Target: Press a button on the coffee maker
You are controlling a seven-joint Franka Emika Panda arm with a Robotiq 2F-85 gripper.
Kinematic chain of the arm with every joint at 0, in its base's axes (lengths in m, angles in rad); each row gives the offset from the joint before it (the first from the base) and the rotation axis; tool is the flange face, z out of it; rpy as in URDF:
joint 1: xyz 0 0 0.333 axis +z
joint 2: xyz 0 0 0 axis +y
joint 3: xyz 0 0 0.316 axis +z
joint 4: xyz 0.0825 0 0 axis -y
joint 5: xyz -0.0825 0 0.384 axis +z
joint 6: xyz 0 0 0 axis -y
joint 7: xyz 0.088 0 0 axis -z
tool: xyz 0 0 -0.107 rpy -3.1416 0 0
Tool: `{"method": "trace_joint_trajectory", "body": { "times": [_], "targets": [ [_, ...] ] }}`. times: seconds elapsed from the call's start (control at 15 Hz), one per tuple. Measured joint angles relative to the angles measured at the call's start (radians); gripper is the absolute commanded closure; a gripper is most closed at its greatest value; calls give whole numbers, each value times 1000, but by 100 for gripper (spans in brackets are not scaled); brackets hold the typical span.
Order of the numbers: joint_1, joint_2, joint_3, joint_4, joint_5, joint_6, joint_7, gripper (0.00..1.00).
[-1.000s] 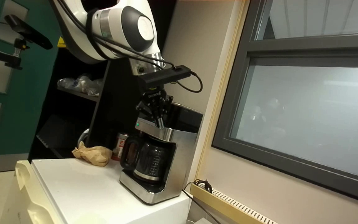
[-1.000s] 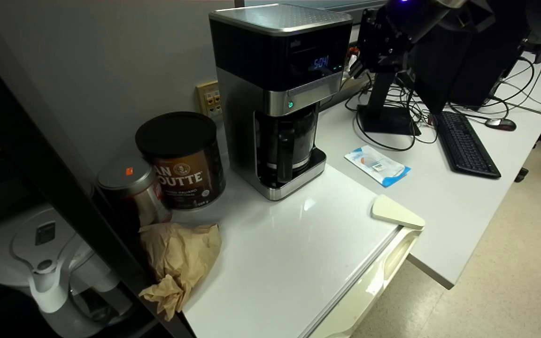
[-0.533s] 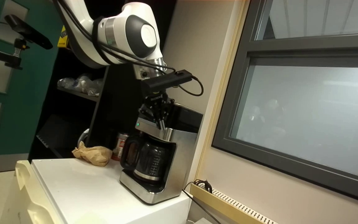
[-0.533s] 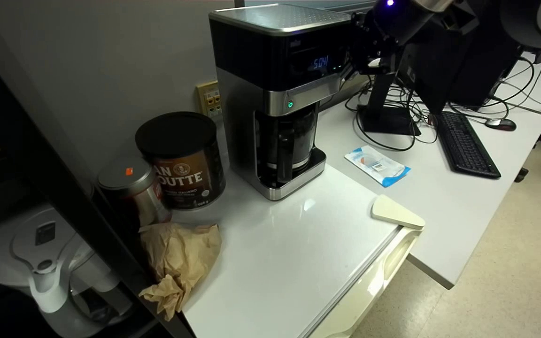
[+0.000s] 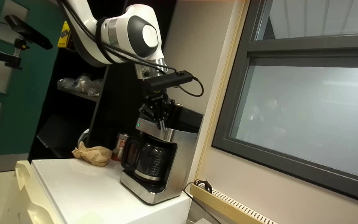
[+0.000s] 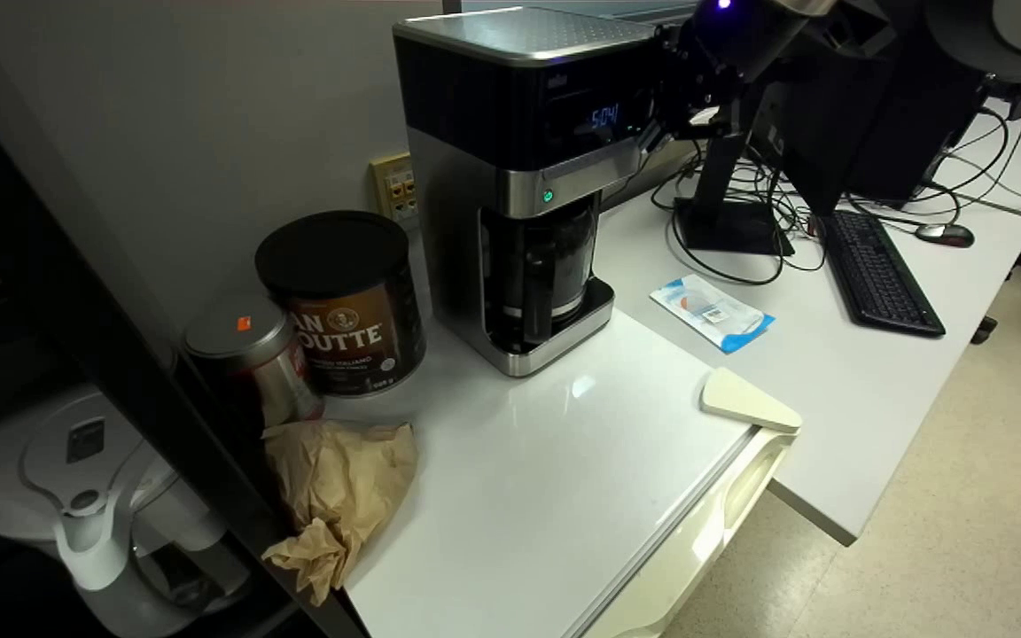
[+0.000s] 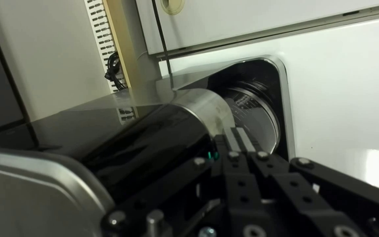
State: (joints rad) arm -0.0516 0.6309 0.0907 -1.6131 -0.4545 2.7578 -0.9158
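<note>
Your hand (image 5: 162, 125) at the coffee maker (image 5: 180, 158), centre of frame.
It is closed; whether it touches is unclear.

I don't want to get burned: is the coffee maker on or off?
The coffee maker is powered on: its clock and green light glow in an exterior view. Whether it's brewing, I cannot tell.

beside the gripper (image 5: 161, 125), the coffee maker (image 5: 182, 155) stands on the bench (image 5: 73, 186), the carafe (image 5: 154, 160) in it lower than the gripper; farther off are 2 cans (image 6: 342, 323) and paper (image 6: 342, 483).
</note>
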Motion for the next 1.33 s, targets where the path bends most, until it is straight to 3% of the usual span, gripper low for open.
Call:
{"method": "trace_joint_trajectory", "body": {
  "times": [0.4,0.8,1.33],
  "targets": [
    [0,12,17,-2,11,-4,-34,100],
    [10,4,83,-100,39,-57,-108,100],
    [60,-55,70,-201,16,-259,-198,100]
  ]
}}
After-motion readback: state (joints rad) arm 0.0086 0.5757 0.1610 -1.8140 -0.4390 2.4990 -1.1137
